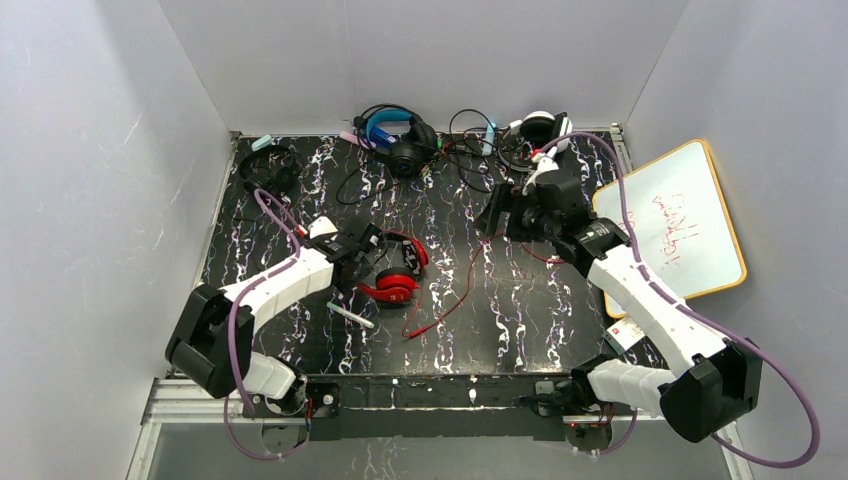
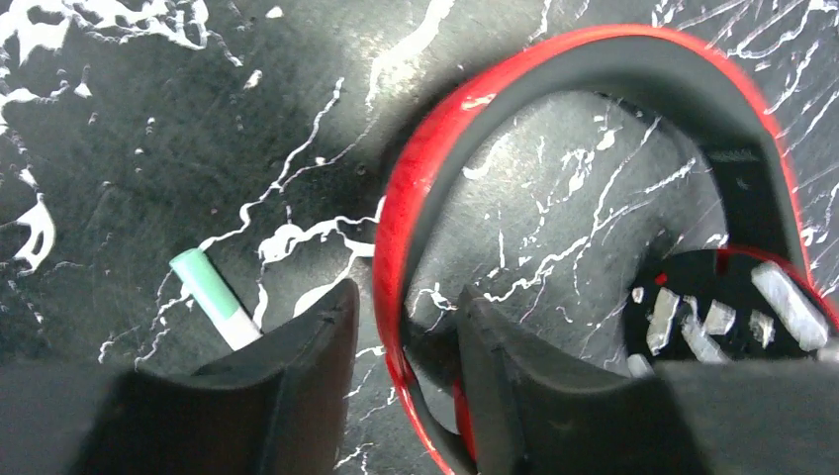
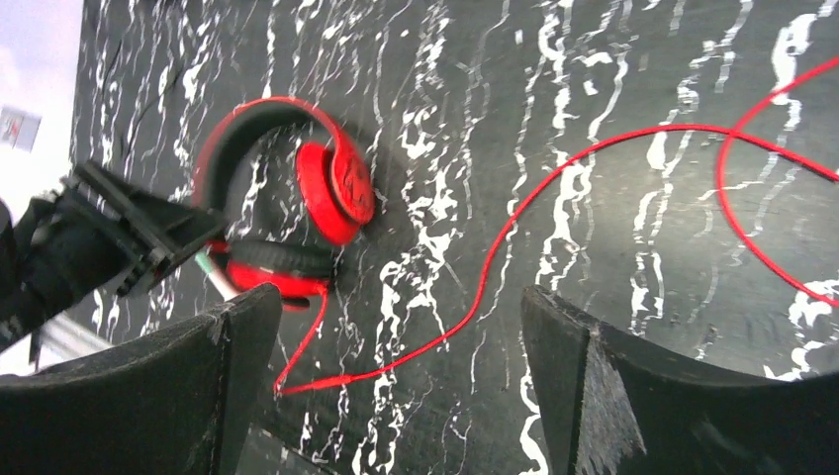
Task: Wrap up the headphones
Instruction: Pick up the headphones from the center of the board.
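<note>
Red headphones [image 1: 395, 288], left gripper [image 2: 406, 297] loosely astride headband [image 2: 594, 45], right gripper [image 3: 398, 297] spread wide, empty

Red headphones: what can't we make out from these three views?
Left wrist: left gripper fingers hide the lower band of the red headphones; an earcup is cut by the right edge.
Right wrist: the red cable runs off the right edge, its end unseen.
Top external: the left gripper covers part of the headband.
</note>
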### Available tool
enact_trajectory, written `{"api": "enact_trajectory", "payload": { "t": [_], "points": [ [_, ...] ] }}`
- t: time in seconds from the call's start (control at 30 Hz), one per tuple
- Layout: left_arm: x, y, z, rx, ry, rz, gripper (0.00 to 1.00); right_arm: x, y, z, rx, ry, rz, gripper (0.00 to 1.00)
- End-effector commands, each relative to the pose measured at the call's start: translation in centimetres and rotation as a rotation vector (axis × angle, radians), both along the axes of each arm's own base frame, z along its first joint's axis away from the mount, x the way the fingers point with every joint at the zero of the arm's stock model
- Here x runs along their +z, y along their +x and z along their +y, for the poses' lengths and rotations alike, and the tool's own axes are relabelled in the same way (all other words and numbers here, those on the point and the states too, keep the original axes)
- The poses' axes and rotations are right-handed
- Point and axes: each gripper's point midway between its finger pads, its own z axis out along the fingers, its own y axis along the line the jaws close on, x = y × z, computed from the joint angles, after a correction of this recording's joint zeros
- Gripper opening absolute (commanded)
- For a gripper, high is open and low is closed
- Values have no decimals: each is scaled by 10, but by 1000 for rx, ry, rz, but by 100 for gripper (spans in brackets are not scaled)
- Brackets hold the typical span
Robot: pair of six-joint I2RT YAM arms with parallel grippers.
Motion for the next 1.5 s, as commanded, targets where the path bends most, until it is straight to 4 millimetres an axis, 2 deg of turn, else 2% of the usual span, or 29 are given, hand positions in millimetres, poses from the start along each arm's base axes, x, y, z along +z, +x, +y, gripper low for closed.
{"api": "enact_trajectory", "payload": {
  "t": [0.0,0.07,0.13,0.27,0.37,0.5,0.53,0.6,0.7,0.8,0.87,0.97,1.1,1.3,1.47],
  "points": [
    [5,14,-10,35,-35,-46,53,-4,-8,23,124,0,-9,99],
    [12,19,-7,-15,14,-49,69,-13,-13,29,136,-7,12,99],
    [26,27,-5,-129,90,-61,75,-18,-16,34,143,-9,19,99],
    [55,40,-3,-360,206,-67,81,-24,-29,54,219,6,3,99],
    [60,43,-2,-481,181,-45,84,-28,-32,66,235,-14,-20,99],
    [64,51,2,-582,100,-71,85,-39,-37,84,190,-28,14,99],
    [68,53,2,-609,111,-89,85,-41,-37,87,161,-16,24,98],
    [72,59,3,-637,136,-102,86,-49,-46,102,157,23,48,89],
    [69,65,-2,-685,138,-90,83,-53,-60,132,243,130,59,75],
    [65,68,-6,-708,137,-84,83,-62,-73,150,294,186,88,71],
    [59,69,-3,-706,153,-61,83,-72,-76,154,294,189,114,70],
    [47,66,2,-699,167,-20,81,-84,-80,158,306,198,154,62],
    [35,63,2,-717,165,9,81,-100,-81,160,300,188,194,59],
    [28,64,3,-725,173,62,80,-120,-76,162,279,148,226,46],
    [23,67,5,-727,170,80,80,-134,-76,168,285,130,262,45]
  ]
}}
